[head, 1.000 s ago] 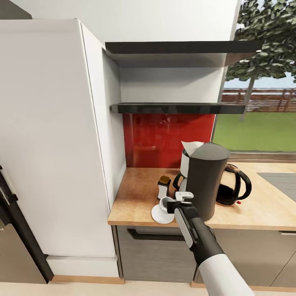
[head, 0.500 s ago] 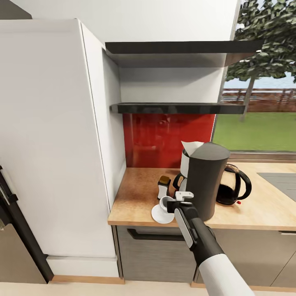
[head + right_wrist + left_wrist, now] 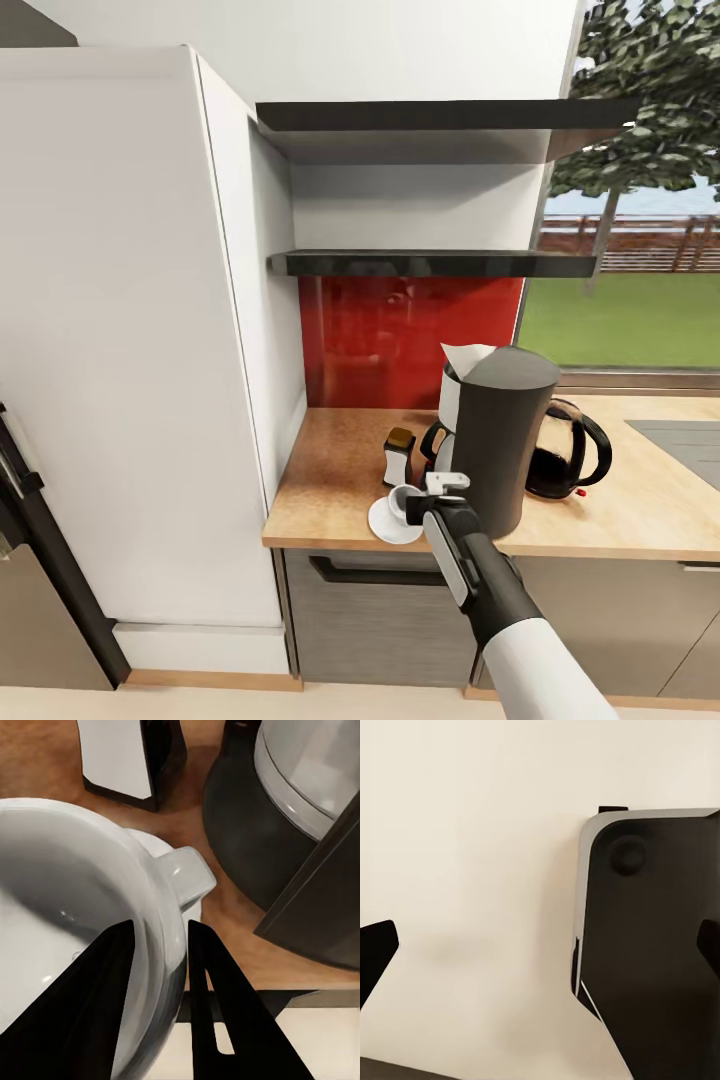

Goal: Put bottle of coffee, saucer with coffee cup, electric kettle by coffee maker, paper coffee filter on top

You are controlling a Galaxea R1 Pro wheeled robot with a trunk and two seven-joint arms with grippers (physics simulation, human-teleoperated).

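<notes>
The dark grey coffee maker (image 3: 505, 440) stands on the wooden countertop (image 3: 330, 470) with a white paper filter (image 3: 465, 357) on top. To its left stands the bottle of coffee (image 3: 399, 455). The black electric kettle (image 3: 568, 450) is at its right. In front of the bottle, the white coffee cup (image 3: 403, 498) rests on the white saucer (image 3: 385, 525). My right gripper (image 3: 428, 492) is shut on the cup (image 3: 67, 945), its fingers (image 3: 97, 1012) straddling the rim wall beside the handle. My left gripper (image 3: 544, 949) is open over a beige floor.
A tall white cabinet (image 3: 130, 330) borders the counter on the left. Two dark shelves (image 3: 430, 262) hang above a red backsplash (image 3: 400, 340). A grey drawer front (image 3: 370, 610) sits under the counter edge. A cooktop corner (image 3: 690, 440) lies at far right, below a window.
My right wrist has shifted slightly left and down at the cup. The cup has moved down slightly with it; the saucer and the other things have stayed in place.
</notes>
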